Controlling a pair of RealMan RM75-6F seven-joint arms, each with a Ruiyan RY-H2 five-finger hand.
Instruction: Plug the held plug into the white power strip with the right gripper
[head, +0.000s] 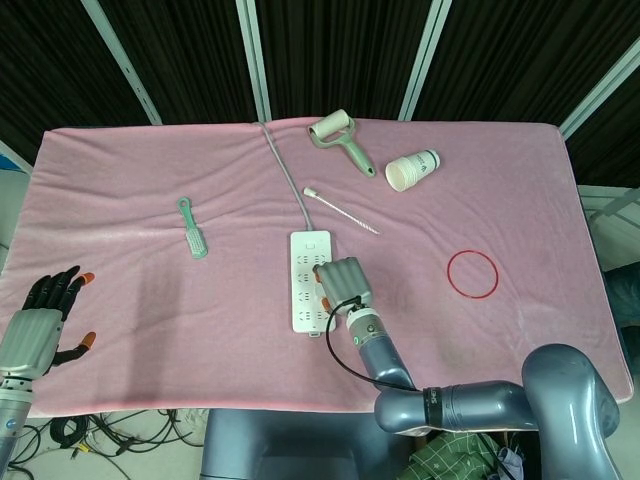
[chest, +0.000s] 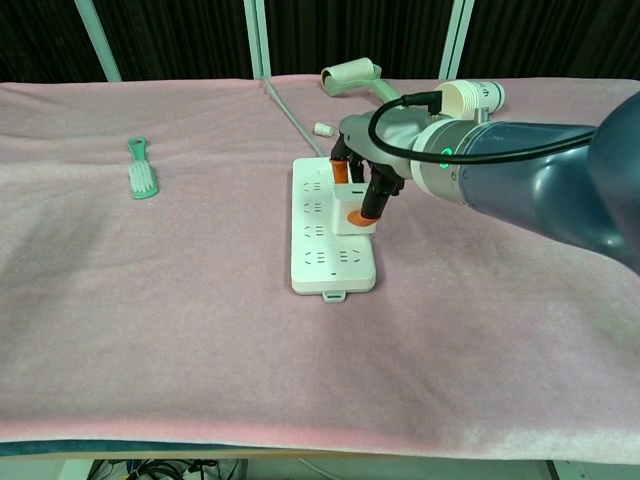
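The white power strip (chest: 331, 240) (head: 309, 297) lies flat in the middle of the pink cloth, its grey cord running to the back edge. My right hand (chest: 362, 170) (head: 342, 281) is over the strip's right half and pinches a small white plug (chest: 353, 213) between orange-tipped fingers. The plug's lower face sits against the strip's top; its pins are hidden. A black cable loops from the hand over the wrist. My left hand (head: 45, 318) hovers at the table's front left corner, fingers spread, holding nothing.
A green brush (head: 192, 229) lies left of the strip. Behind it are a thin white bottle brush (head: 341, 211), a lint roller (head: 338, 137) and a tipped white cup (head: 413, 169). A red ring (head: 472, 272) lies to the right.
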